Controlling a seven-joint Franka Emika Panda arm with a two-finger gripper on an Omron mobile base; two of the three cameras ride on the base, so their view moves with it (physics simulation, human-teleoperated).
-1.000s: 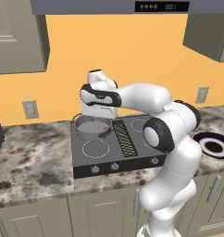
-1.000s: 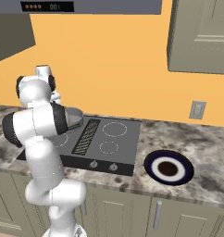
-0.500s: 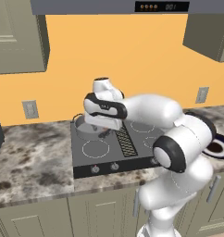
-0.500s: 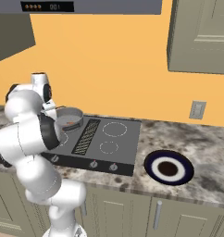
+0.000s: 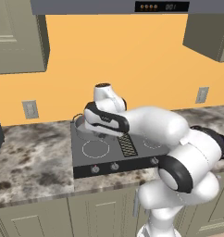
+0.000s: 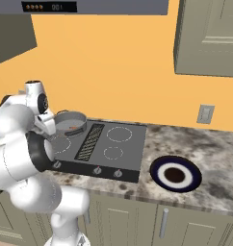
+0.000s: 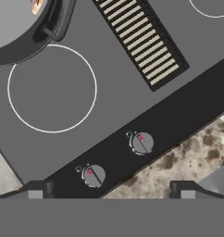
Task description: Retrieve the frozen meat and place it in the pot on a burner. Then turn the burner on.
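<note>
- While the arm reaches over the stove (image 5: 118,152), the gripper (image 7: 109,187) hangs above the front control strip, jaws spread wide with nothing between the fingertips (image 7: 37,190).
- Two knobs (image 7: 141,142) sit just ahead of the fingertips on the black strip.
- Pot (image 6: 70,122) stands on the rear left burner; a pinkish piece of meat (image 7: 37,5) lies inside it.
- Front left burner ring (image 7: 52,88) is bare, beside the slatted vent (image 7: 140,39).
- Dark blue plate (image 6: 175,174) rests on the counter (image 6: 205,187) right of the stove.
</note>
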